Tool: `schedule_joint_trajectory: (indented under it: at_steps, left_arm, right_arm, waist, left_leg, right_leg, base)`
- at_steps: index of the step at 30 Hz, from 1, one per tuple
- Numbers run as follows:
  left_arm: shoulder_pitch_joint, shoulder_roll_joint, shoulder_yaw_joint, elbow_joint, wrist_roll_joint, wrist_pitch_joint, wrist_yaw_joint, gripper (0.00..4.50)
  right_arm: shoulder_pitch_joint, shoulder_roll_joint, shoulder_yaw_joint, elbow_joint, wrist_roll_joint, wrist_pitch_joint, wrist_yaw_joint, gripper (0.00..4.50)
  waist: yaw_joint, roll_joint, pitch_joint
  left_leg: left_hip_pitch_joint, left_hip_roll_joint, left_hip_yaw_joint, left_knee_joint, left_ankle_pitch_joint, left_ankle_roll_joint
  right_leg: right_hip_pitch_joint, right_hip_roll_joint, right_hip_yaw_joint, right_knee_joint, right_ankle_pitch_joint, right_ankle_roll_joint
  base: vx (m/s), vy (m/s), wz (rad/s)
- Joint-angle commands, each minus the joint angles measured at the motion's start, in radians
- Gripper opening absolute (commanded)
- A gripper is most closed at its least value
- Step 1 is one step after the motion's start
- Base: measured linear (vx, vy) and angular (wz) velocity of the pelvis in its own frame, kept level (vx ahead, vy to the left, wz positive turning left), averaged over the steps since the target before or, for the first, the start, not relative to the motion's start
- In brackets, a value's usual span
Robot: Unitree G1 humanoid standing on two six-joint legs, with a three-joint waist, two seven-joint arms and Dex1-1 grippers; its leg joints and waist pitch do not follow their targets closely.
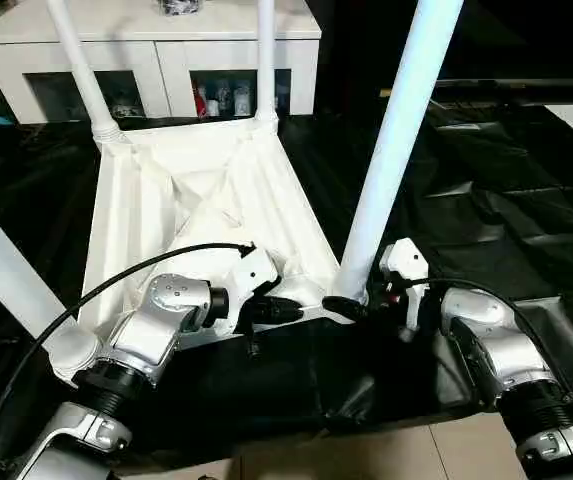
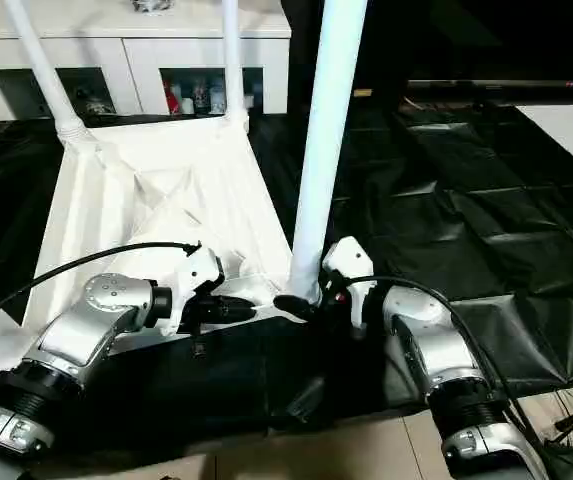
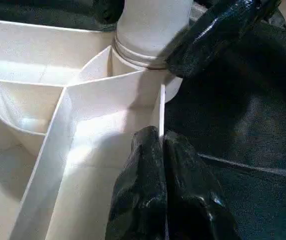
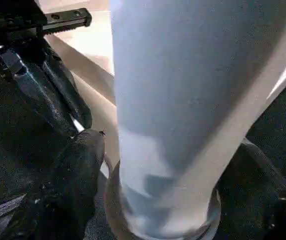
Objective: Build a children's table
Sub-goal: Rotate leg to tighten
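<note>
The children's table top (image 1: 196, 190) lies upside down on a black sheet, its ribbed underside facing up. Two white legs (image 1: 81, 70) (image 1: 265, 60) stand in the far corner sockets, and a third (image 1: 1, 265) rises at the near left. My left gripper (image 3: 161, 137) is shut on the thin rim wall of the top, close to the near right corner. There the thick near right leg (image 1: 396, 140) stands in its socket. My right gripper (image 1: 366, 298) is open around this leg's base, with one black finger (image 4: 78, 170) on each side, close to it.
A black sheet (image 1: 486, 200) covers the floor under and around the table, wrinkled to the right. A white cabinet (image 1: 146, 50) with small items on its shelves stands behind. Pale floor tiles (image 1: 416, 450) show at the near edge. A black cable (image 1: 116, 280) arcs over my left forearm.
</note>
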Motion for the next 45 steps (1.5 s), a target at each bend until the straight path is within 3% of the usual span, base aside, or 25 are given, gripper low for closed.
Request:
schedule_joint_trajectory:
  at_steps: [1, 12, 22, 26, 28, 31, 34, 44, 45]
  left_arm:
    - [0.006, -0.008, -0.019, -0.019, -0.023, 0.005, -0.031, 0.00]
    - [0.003, -0.004, -0.020, -0.015, -0.021, 0.010, -0.037, 0.00]
    - [0.006, 0.000, -0.023, -0.019, -0.021, 0.018, -0.044, 0.00]
    - [0.006, 0.000, -0.023, -0.020, -0.021, 0.020, -0.043, 0.00]
    - [0.005, 0.000, -0.022, -0.019, -0.021, 0.019, -0.041, 0.00]
    - [0.003, -0.001, -0.021, -0.017, -0.020, 0.018, -0.040, 0.00]
    - [0.003, -0.001, -0.023, -0.019, -0.020, 0.019, -0.041, 0.00]
    - [0.008, 0.004, -0.024, -0.026, -0.021, 0.024, -0.046, 0.00]
    - [0.007, 0.004, -0.024, -0.026, -0.022, 0.024, -0.047, 0.00]
  right_arm:
    - [0.001, -0.010, 0.002, 0.002, -0.005, 0.006, 0.006, 3.09]
    - [0.010, -0.017, 0.009, 0.008, -0.021, 0.002, 0.010, 2.22]
    - [0.022, -0.011, 0.023, 0.004, -0.028, -0.002, 0.011, 2.06]
    - [0.011, -0.005, 0.009, 0.029, -0.029, 0.012, -0.017, 2.06]
    - [0.006, 0.002, 0.001, 0.037, -0.021, 0.029, -0.025, 2.76]
    - [0.013, 0.000, 0.017, 0.032, -0.040, 0.014, -0.028, 2.83]
    - [0.020, -0.002, 0.032, 0.033, -0.065, -0.014, -0.042, 3.18]
    - [0.024, -0.013, 0.019, 0.042, -0.054, -0.007, -0.026, 3.18]
    - [0.024, -0.011, 0.016, 0.042, -0.051, -0.005, -0.023, 3.03]
  waist:
    - [-0.002, -0.008, -0.054]
    - [-0.004, -0.006, -0.054]
    - [-0.005, -0.005, -0.054]
    - [-0.005, -0.004, -0.055]
    - [-0.006, -0.003, -0.054]
    - [-0.007, -0.003, -0.054]
    - [-0.006, -0.002, -0.055]
    - [-0.005, -0.001, -0.055]
    - [-0.005, -0.002, -0.055]
  left_leg:
    - [0.019, 0.041, -0.014, -0.072, -0.227, 0.078]
    - [0.021, 0.041, -0.015, -0.073, -0.238, 0.073]
    - [0.021, 0.040, -0.015, -0.072, -0.234, 0.074]
    - [0.022, 0.040, -0.015, -0.072, -0.232, 0.074]
    - [0.022, 0.040, -0.016, -0.073, -0.244, 0.071]
    - [0.023, 0.040, -0.016, -0.073, -0.245, 0.063]
    - [0.023, 0.040, -0.015, -0.072, -0.245, 0.061]
    - [0.023, 0.040, -0.016, -0.072, -0.243, 0.068]
    - [0.023, 0.040, -0.015, -0.071, -0.241, 0.068]
  right_leg:
    - [0.045, -0.033, 0.017, -0.060, -0.158, -0.240]
    - [0.047, -0.032, 0.016, -0.060, -0.162, -0.244]
    - [0.048, -0.032, 0.016, -0.059, -0.152, -0.249]
    - [0.048, -0.032, 0.016, -0.058, -0.144, -0.252]
    - [0.047, -0.032, 0.016, -0.060, -0.162, -0.250]
    - [0.047, -0.031, 0.016, -0.059, -0.158, -0.251]
    - [0.047, -0.031, 0.016, -0.059, -0.153, -0.250]
    - [0.049, -0.031, 0.016, -0.058, -0.140, -0.254]
    - [0.049, -0.031, 0.016, -0.058, -0.137, -0.256]
  base:
    - [0.000, 0.000, 0.00]
    - [0.000, 0.000, 0.00]
    - [0.000, 0.000, 0.00]
    - [0.000, 0.000, 0.00]
    - [0.000, 0.000, 0.00]
    - [0.000, 0.000, 0.00]
    - [0.000, 0.000, 0.00]
    - [0.000, 0.000, 0.00]
    - [0.000, 0.000, 0.00]
